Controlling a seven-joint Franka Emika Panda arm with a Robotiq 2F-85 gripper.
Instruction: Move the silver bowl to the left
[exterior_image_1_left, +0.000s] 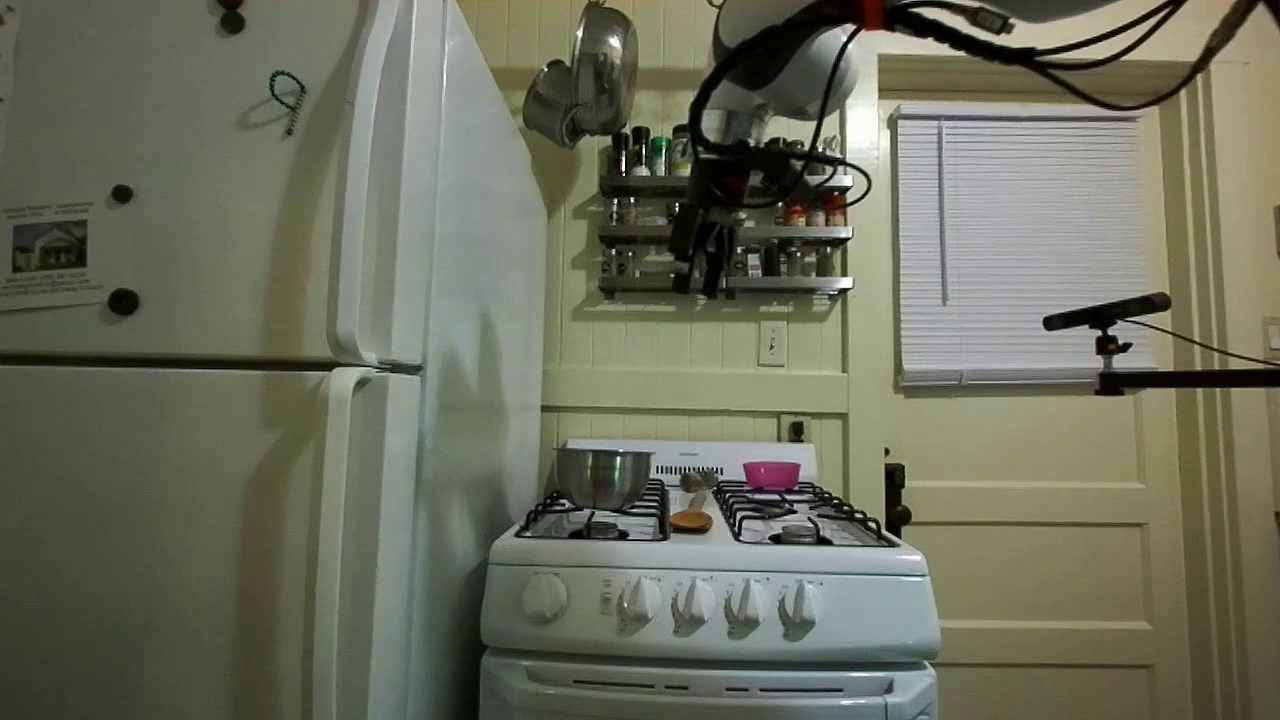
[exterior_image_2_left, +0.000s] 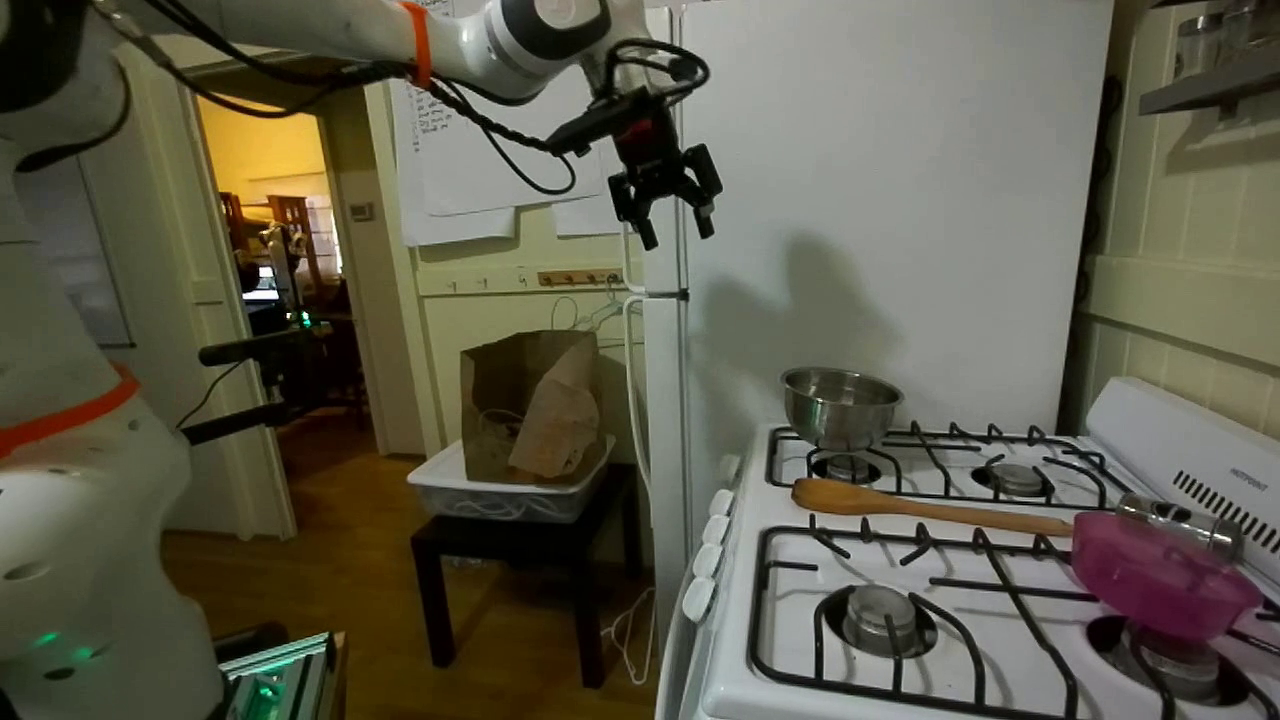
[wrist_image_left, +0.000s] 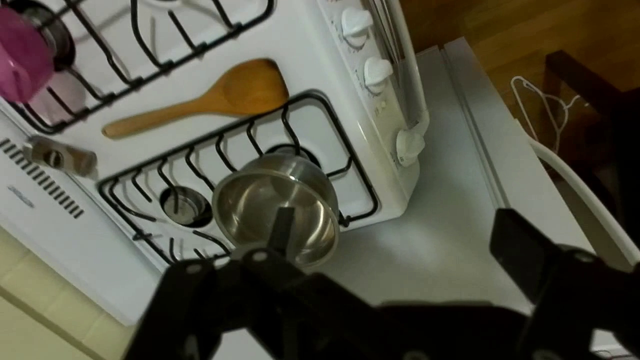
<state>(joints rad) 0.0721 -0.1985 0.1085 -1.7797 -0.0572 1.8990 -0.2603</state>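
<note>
The silver bowl (exterior_image_1_left: 604, 480) is a shiny, deep metal bowl. It stands upright on the stove grate beside the fridge, over the burner nearer the knobs, and shows in both exterior views (exterior_image_2_left: 842, 412). In the wrist view the silver bowl (wrist_image_left: 255, 202) shows its open top, partly covered by one dark finger. My gripper (exterior_image_1_left: 698, 284) is high above the stove, well apart from the bowl. In an exterior view the gripper (exterior_image_2_left: 678, 238) has its fingers spread with nothing between them. The wrist view also shows the gripper (wrist_image_left: 395, 223) wide apart.
A wooden spoon (exterior_image_2_left: 900, 505) lies between the two grates of the white stove (exterior_image_1_left: 710, 610). A pink bowl (exterior_image_2_left: 1150, 580) and a small shaker (wrist_image_left: 60, 155) are near the back panel. The fridge (exterior_image_2_left: 880, 200) stands close beside the silver bowl. Spice shelves (exterior_image_1_left: 726, 235) and pans (exterior_image_1_left: 604, 70) hang behind.
</note>
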